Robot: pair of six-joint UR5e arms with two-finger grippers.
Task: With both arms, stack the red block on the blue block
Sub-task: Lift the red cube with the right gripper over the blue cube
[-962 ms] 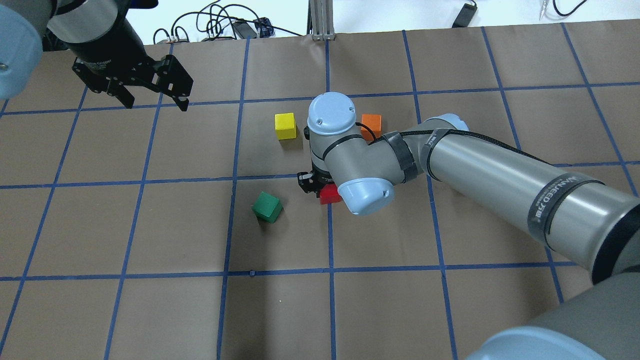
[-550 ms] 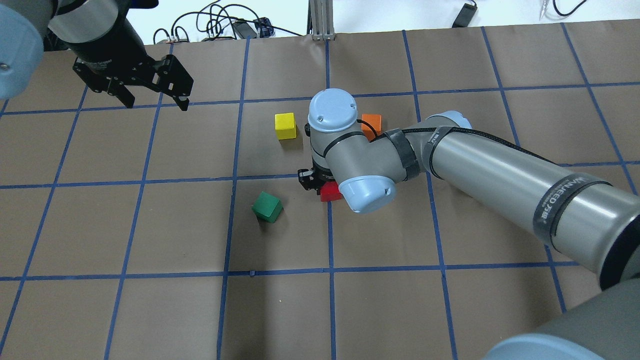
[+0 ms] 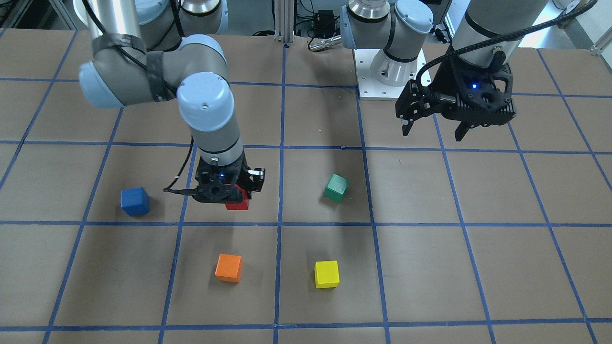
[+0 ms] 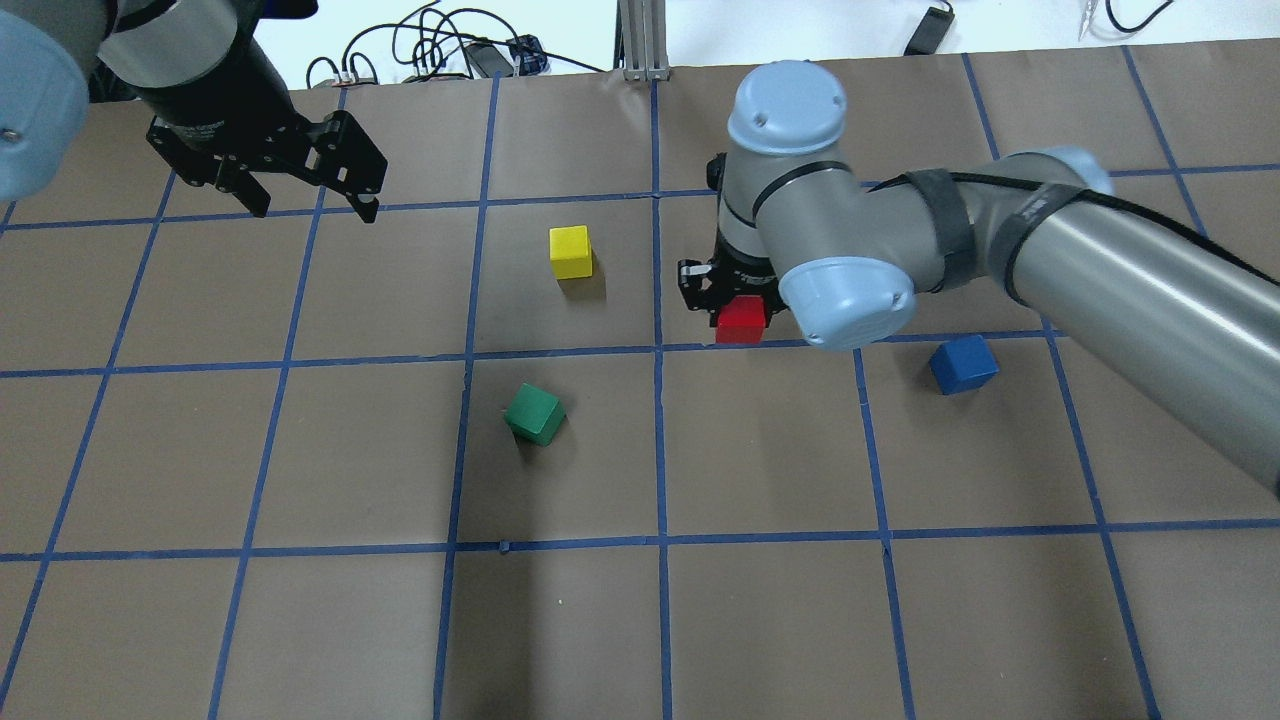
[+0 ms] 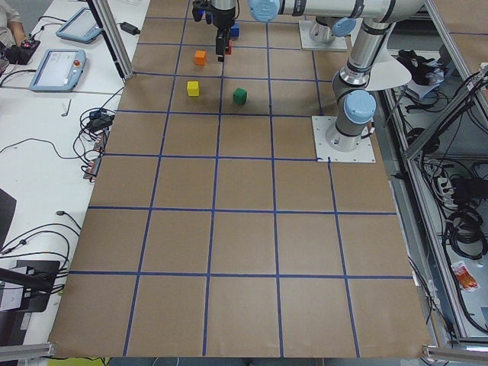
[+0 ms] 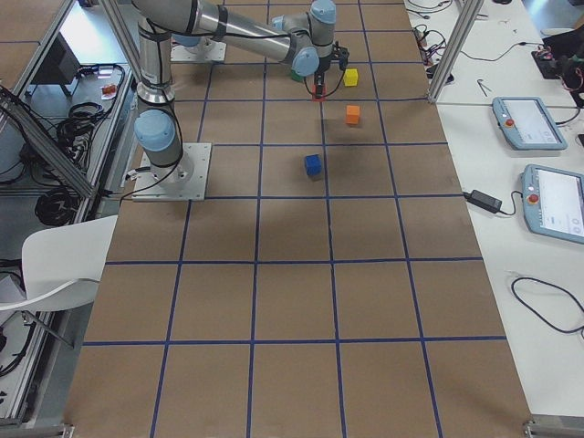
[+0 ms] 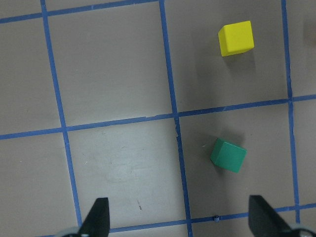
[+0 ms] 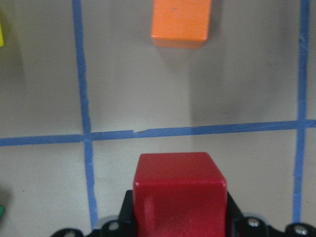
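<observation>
Brown paper ruled into squares by blue tape covers the long table (image 4: 300,620), with cables and operator pendants on the white benches beyond it. Over the middle reaches the right arm (image 4: 1150,290), the biggest thing in sight from behind the robot, its wrist pointing straight down. The left arm (image 4: 190,50) hangs back at the far left corner, high off the paper.

The right gripper (image 3: 233,195) is clamped on the red block (image 4: 741,320), jaws pressed to two opposite faces. From the wrist camera the cube seems to ride clear of the paper. The left gripper (image 4: 312,205) is spread wide with nothing between its fingers.

The blue block (image 4: 963,364) sits alone on the table, to the right of the red one and a little nearer, apart from it and across a tape line. The green block (image 4: 534,414), yellow block (image 4: 570,251) and orange block (image 3: 228,267) lie scattered around, none in the way.

So I judge the pick as done. What is left is the short carry right, lining the red cube up squarely over the blue, lowering and letting go. The left arm has no visible share in it yet.
</observation>
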